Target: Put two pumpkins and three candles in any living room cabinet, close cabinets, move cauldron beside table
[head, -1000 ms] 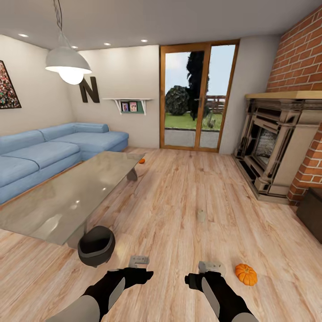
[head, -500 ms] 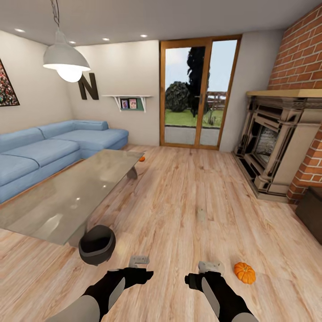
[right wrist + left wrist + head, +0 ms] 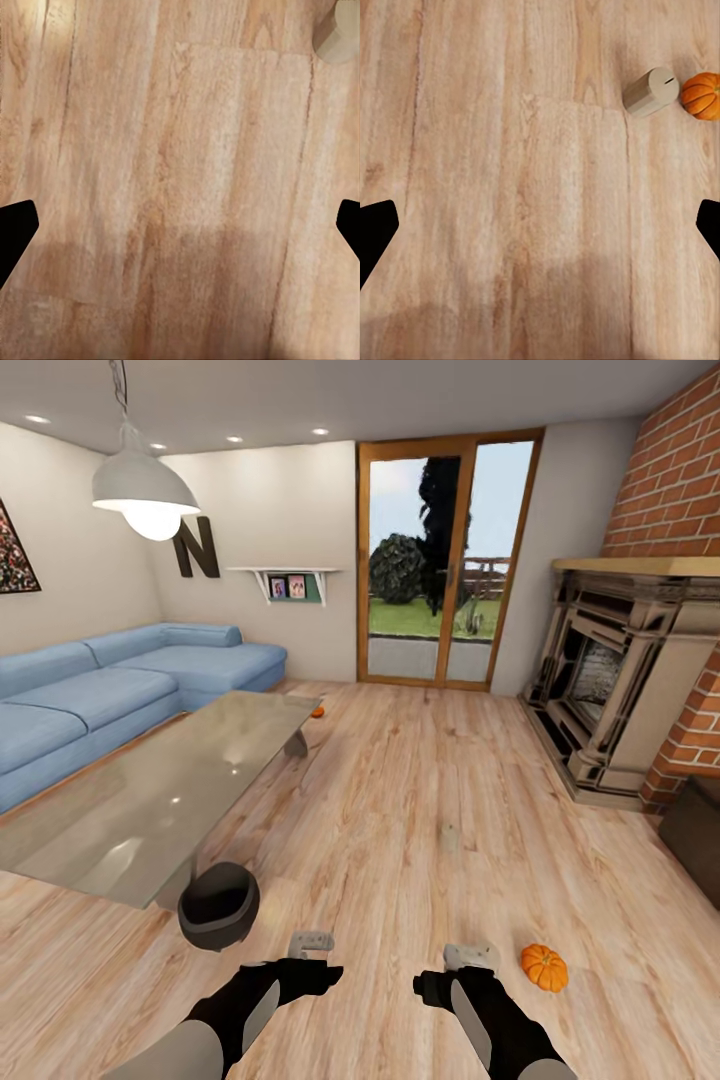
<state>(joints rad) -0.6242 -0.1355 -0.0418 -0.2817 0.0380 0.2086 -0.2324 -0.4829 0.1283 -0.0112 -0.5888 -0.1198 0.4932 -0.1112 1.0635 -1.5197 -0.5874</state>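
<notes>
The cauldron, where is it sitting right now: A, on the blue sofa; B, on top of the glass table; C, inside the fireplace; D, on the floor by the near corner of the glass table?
D: in the head view the black cauldron stands on the wood floor, right beside the near corner of the glossy table, not on its top.

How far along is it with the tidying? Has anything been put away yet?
Looks done: the cauldron sits right beside the glass table. In hand: nothing, since the left gripper and right gripper are open over bare floor. Left to do: the near pumpkin and near candle, the far candle and the far pumpkin are all on the floor, none in a cabinet.
</notes>
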